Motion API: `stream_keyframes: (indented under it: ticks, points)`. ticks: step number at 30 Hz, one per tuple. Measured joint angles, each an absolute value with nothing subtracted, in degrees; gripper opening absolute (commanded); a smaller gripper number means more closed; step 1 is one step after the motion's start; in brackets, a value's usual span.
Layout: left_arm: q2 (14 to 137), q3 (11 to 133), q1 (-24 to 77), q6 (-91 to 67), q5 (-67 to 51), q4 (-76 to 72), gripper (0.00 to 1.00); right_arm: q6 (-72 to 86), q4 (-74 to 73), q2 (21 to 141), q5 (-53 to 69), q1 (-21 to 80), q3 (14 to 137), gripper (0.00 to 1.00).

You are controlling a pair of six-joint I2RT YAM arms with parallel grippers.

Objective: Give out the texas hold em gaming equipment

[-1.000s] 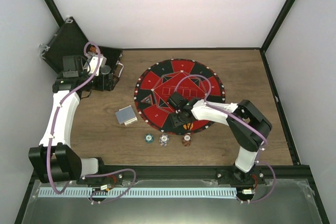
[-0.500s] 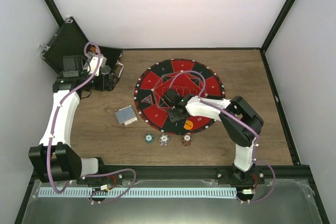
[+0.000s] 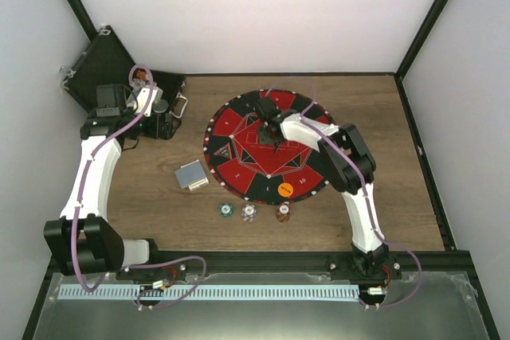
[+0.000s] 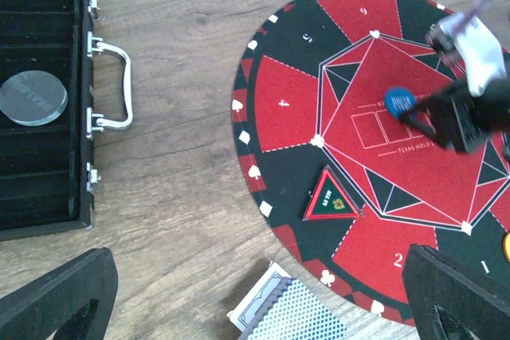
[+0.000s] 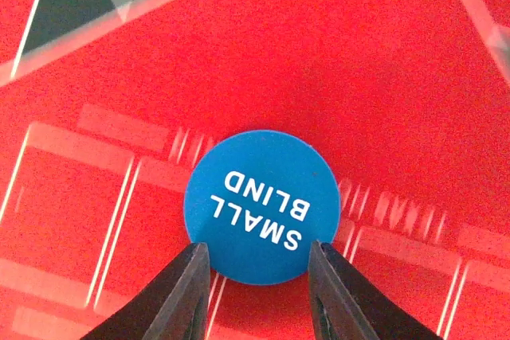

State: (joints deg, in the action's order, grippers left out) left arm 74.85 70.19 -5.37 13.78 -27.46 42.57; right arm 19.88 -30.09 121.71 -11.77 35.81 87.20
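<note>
Hold'em pieces, all but one lying flat.
A blue disc [image 5: 263,206] printed SMALL BLIND is held face up in the right gripper over the red centre of the round mat [image 3: 239,121]. An orange disc [image 3: 284,189] sits on the mat's near rim. Three striped chips [image 3: 249,212] lie in a left-to-right row on the bench [image 3: 382,197], just near of the mat and apart from one another. A deck [image 3: 191,175] of cards, grey-blue backs up, rests left of the mat.
</note>
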Motion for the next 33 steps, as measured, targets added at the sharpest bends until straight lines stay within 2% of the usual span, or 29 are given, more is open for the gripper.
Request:
stream_keyframes:
  ticks: [8, 14, 17, 19, 24, 26, 29, 33]
  points:
    - [76.0, 70.2, -5.4, 15.4, -28.0, 44.4, 1.0, 16.5, -32.6, 135.8, -12.1, 29.4, 109.3, 0.36]
    - [76.3, 70.2, -5.4, 15.7, -28.2, 44.8, 1.0, 15.6, -35.3, 140.8, -11.7, 28.2, 117.6, 0.37]
    - [76.8, 70.2, -5.4, 15.7, -28.4, 44.8, 1.0, 15.2, -35.7, 141.6, -11.6, 28.2, 119.0, 0.4]
    - [77.0, 70.2, -5.4, 15.7, -28.5, 44.8, 1.0, 15.0, -35.9, 141.6, -11.2, 28.2, 119.2, 0.45]
    - [77.4, 70.2, -5.4, 15.7, -28.8, 44.9, 1.0, 14.6, -36.8, 141.4, -10.6, 28.2, 119.2, 0.64]
    - [77.4, 70.2, -5.4, 15.7, -28.9, 44.9, 1.0, 14.9, -37.5, 140.2, -10.2, 28.2, 118.1, 0.67]
    - [77.4, 70.2, -5.4, 15.7, -29.0, 44.9, 1.0, 15.6, -38.3, 134.1, -9.5, 28.3, 110.5, 0.7]
    - [77.4, 70.2, -5.4, 15.7, -29.4, 44.9, 1.0, 17.0, -37.2, 119.4, -9.4, 29.7, 93.2, 0.71]
